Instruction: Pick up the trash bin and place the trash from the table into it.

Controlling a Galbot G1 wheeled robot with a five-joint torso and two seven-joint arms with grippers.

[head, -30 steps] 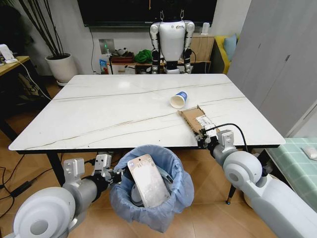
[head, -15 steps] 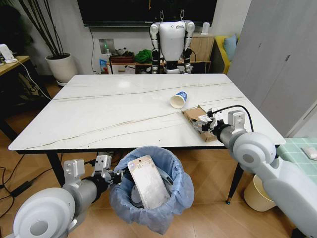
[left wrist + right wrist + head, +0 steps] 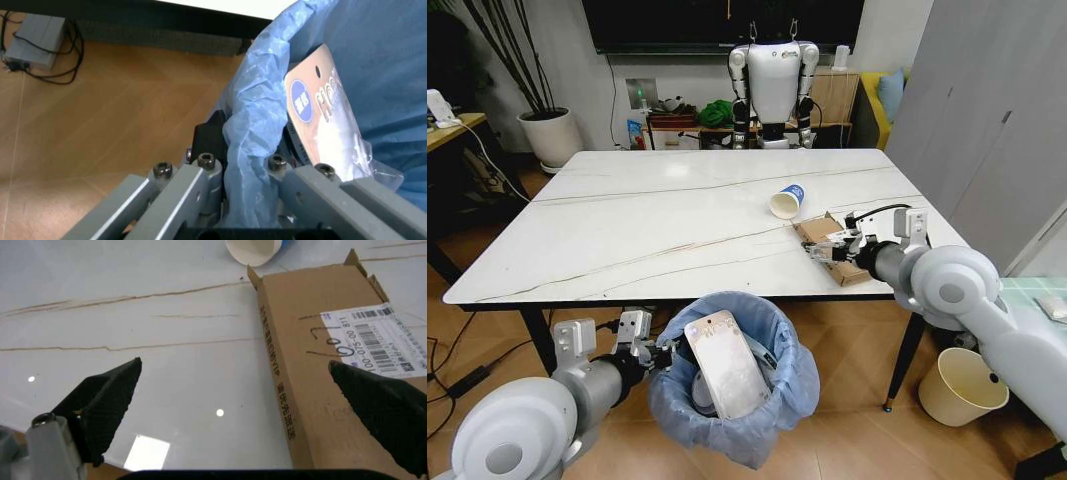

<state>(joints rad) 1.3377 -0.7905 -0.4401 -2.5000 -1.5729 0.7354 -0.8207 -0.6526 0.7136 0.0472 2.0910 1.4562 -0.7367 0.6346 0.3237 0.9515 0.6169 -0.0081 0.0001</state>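
Note:
The trash bin (image 3: 762, 400), lined with a crinkly blue bag, hangs below the table's (image 3: 647, 225) front edge. My left gripper (image 3: 655, 355) is shut on its rim, and the bag (image 3: 250, 145) is pinched between the fingers (image 3: 180, 187). A flat pale packet (image 3: 724, 362) stands inside the bin. On the table's right part lie a white and blue paper cup (image 3: 787, 201) on its side and a flat brown cardboard box (image 3: 822, 230). My right gripper (image 3: 832, 248) is open and low over the box. Its fingers (image 3: 107, 397) straddle the box's long side edge (image 3: 327, 380).
A small yellow bin (image 3: 962, 385) stands on the floor beside the table's right legs. Another robot (image 3: 774, 75) stands behind the far edge. A white plant pot (image 3: 552, 135) and a wooden desk (image 3: 447, 125) are at the left. Cables and a power box (image 3: 33, 47) lie on the floor.
My right arm has lifted from the table's front edge and swung right, so its gripper now reaches over the box from the right. The left arm and bin have not moved.

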